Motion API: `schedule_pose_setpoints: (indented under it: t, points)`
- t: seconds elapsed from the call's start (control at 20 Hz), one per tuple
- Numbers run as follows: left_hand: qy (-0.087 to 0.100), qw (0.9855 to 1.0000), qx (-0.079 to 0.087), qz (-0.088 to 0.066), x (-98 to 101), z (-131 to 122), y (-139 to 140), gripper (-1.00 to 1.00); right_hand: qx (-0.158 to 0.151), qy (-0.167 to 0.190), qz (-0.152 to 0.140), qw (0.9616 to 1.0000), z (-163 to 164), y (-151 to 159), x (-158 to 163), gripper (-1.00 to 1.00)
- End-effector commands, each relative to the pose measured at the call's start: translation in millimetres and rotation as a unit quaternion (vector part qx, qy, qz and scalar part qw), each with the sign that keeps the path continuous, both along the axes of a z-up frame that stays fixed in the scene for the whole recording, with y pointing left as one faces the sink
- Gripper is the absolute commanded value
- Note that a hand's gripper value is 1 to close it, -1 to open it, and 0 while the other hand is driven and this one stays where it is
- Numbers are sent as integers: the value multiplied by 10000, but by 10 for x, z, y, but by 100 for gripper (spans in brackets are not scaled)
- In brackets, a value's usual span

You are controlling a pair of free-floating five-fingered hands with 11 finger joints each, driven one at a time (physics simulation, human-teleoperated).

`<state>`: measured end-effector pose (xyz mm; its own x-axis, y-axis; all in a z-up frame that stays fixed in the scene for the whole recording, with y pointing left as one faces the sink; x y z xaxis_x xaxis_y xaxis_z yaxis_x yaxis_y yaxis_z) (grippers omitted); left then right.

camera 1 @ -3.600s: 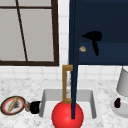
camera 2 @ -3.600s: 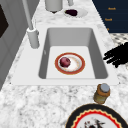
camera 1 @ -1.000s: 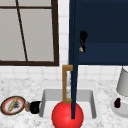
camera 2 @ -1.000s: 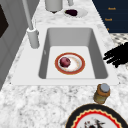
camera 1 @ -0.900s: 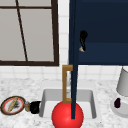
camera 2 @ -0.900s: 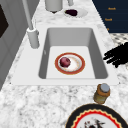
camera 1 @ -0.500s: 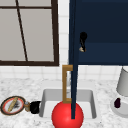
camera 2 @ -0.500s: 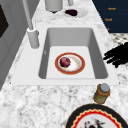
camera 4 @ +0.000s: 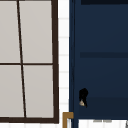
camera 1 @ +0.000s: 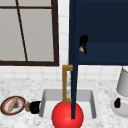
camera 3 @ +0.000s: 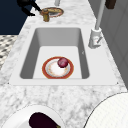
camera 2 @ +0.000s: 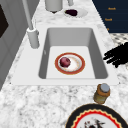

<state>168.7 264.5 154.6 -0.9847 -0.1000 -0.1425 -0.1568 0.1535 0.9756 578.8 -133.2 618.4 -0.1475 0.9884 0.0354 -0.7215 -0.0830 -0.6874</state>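
Observation:
My right hand (camera 1: 83, 43) hangs up at the dark blue wall cabinet (camera 1: 105, 30), just right of its open door's edge (camera 1: 73, 75); a small pale speck shows at its lower side. It appears again in the upper view (camera 4: 83, 96). My left hand (camera 1: 35, 107) floats low at the counter's front, left of the sink, beside a small brown jar (camera 1: 26, 106). In the left side view that hand (camera 2: 116, 55) has its fingers spread straight and holds nothing. A red-rimmed plate (camera 2: 75, 64) lies in the sink (camera 2: 100, 57) with a dark red round fruit (camera 2: 65, 62) on it.
A brass door handle (camera 1: 65, 83) hangs over the sink, and a red ball shape (camera 1: 62, 117) sits below it. The faucet (camera 2: 32, 37) stands behind. A patterned plate (camera 1: 12, 105) lies left; an eggplant (camera 1: 117, 103) and a pale container (camera 1: 123, 82) sit right.
Since 3.6 s ago my right hand has shifted a little left toward the door's edge and looks narrower. Over the last second only that hand has moved, slightly.

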Motion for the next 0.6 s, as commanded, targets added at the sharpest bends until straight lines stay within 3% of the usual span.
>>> schedule_pose_setpoints:
  t: [0.0,0.3,0.35,0.45,0.55]
  points:
    - [0,10000,0,0,0,0,0,0,-55,321,58,9995,-244,-7,122,-100]
    - [0,10000,0,0,0,0,0,0,8,240,21,9997,-286,2,83,-100]
    - [0,10000,0,0,0,0,0,0,21,230,23,9997,-292,52,64,100]
    - [0,10000,0,0,0,0,0,0,-71,-415,-45,9991,-311,171,-41,100]
    - [0,10000,0,0,0,0,0,0,-131,-978,-302,9947,-305,193,-28,100]
